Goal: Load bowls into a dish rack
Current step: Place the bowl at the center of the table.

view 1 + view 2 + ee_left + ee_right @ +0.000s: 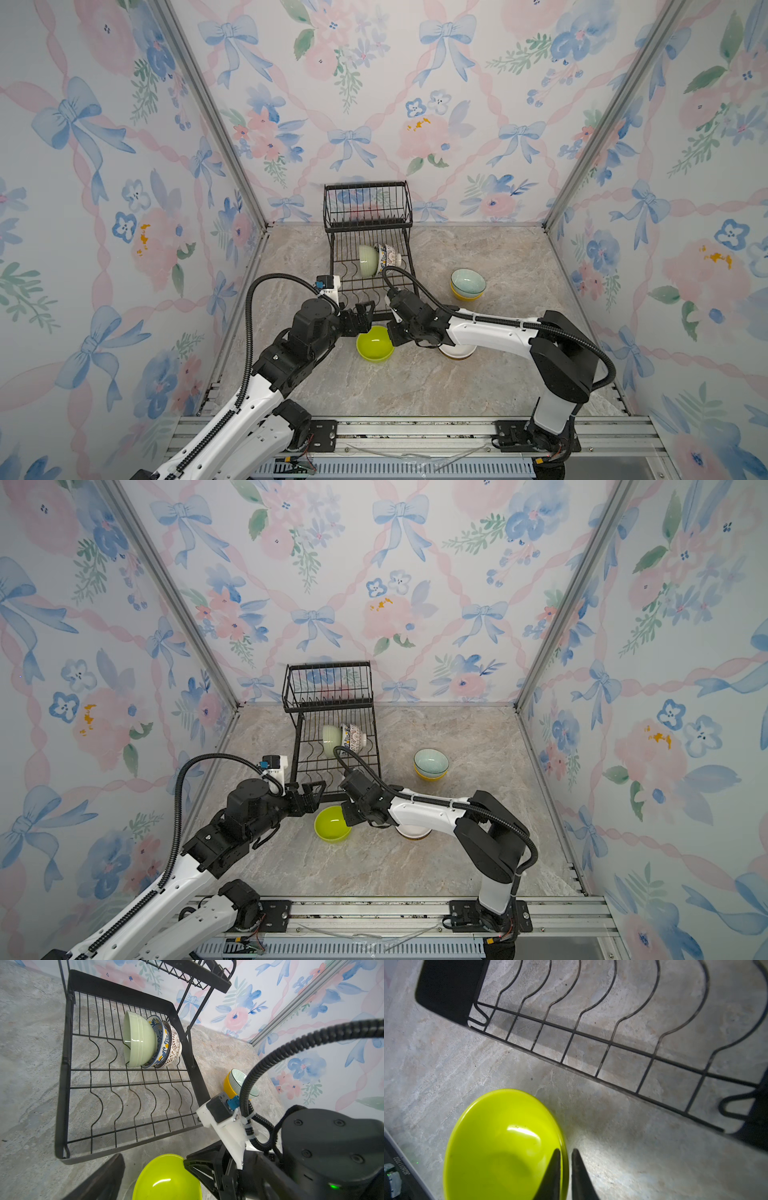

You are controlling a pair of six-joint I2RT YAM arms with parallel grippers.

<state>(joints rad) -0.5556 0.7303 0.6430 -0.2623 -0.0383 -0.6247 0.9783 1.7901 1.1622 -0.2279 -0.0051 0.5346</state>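
Lime green bowl (375,343) sitting upright on worktop (478,382) just near of dish rack (64,1076), right claw (566,1154) straddling its right rim, jaws standing slightly apart, left claw (362,312) hovering just left of it, spread wide

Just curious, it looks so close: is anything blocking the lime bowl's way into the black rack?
Nothing visible. Only bare table separates the lime bowl from the front edge of the dish rack, and its near slots are free; the pale green bowl and patterned bowls stand farther back.
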